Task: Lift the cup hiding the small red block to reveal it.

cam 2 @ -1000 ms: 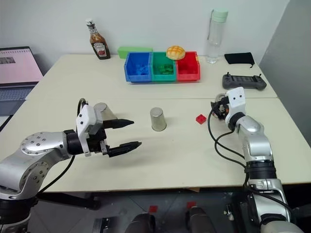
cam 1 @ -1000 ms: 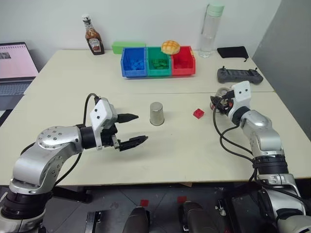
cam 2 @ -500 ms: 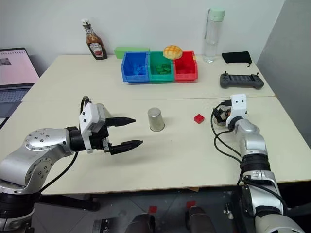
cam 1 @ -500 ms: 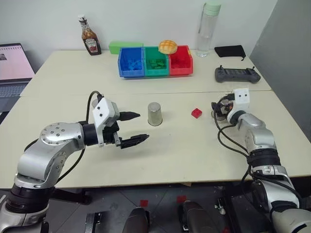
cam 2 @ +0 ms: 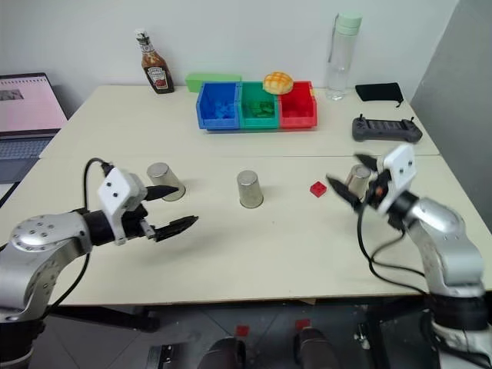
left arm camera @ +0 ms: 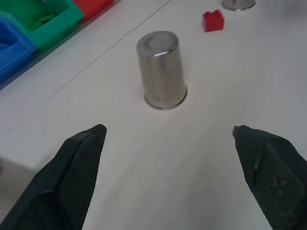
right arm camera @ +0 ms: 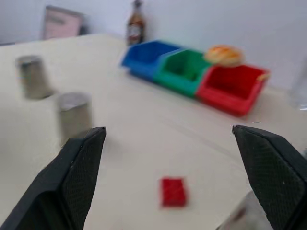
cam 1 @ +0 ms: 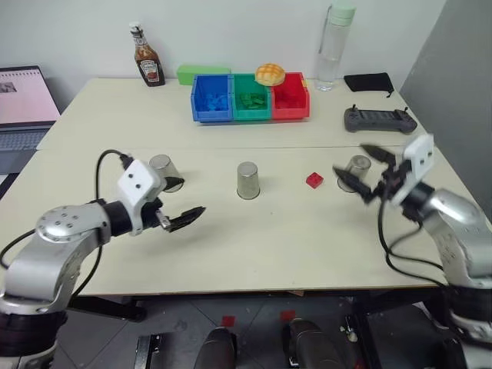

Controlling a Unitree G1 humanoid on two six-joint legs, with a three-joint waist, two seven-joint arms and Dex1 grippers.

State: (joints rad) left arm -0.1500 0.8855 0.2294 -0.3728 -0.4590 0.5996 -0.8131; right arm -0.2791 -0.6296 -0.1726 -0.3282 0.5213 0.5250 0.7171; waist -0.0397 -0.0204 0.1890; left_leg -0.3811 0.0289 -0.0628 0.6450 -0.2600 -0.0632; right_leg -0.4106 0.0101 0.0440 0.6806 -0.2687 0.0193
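The small red block (cam 1: 314, 180) lies bare on the tabletop (cam 1: 269, 231), between the middle cup (cam 1: 247, 180) and the right cup (cam 1: 357, 167), which stands beside it; a third cup (cam 1: 163, 171) stands to the left. The reveal looks complete, with nothing obvious left to do. The right end effector (cam 1: 367, 171) hovers near the right cup, fingers spread wide and empty. The left end effector (cam 1: 184, 214) is also apart, holding nothing, near the left cup.

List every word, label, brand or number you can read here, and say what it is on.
None can be read.
Sauce bottle: it has a label, but the print is too small to read.
Laptop screen: content too blurred to read.
Cups, bins and controller: no markings visible.
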